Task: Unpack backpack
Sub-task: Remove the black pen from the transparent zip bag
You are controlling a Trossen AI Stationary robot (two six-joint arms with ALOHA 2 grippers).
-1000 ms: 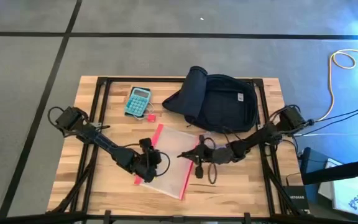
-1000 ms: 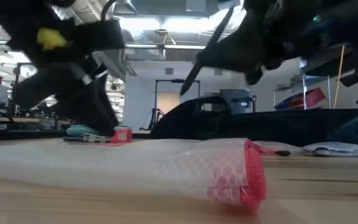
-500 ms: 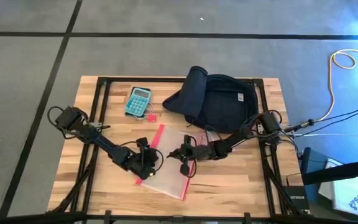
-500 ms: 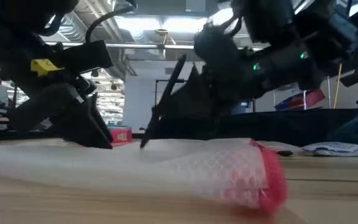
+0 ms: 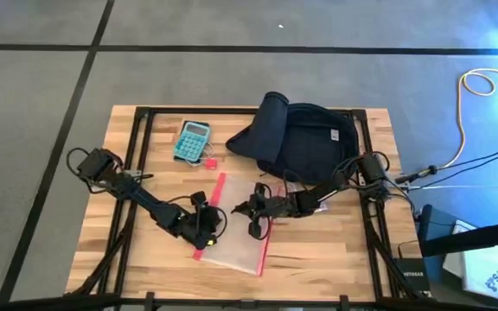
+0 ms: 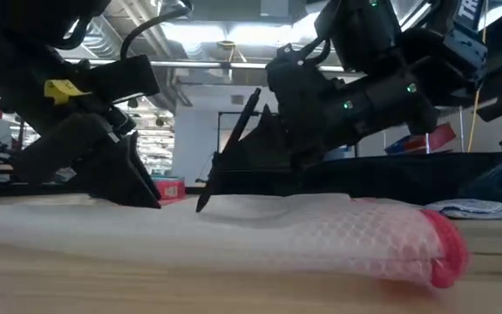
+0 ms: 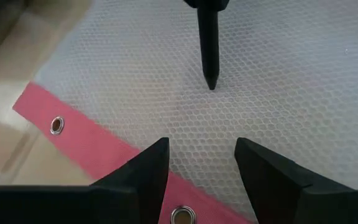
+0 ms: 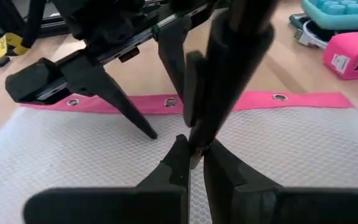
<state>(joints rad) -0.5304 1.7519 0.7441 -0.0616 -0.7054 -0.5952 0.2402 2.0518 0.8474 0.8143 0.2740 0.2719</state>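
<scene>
The backpack (image 5: 309, 145) is dark navy soft fabric, lying flat at the far right part of the tabletop (image 5: 137, 147). Its top flap is folded up and back toward the left, and a small white label shows on its front.

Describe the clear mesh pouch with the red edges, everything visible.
The clear, honeycomb-textured plastic pouch with red edge bands lies flat at the wooden table's middle front, askew. One band carries metal eyelets. The left hand, fingers open, presses down at that eyeleted edge; the right hand pinches a black pen over the mesh surface, its fingers shut on it.
</scene>
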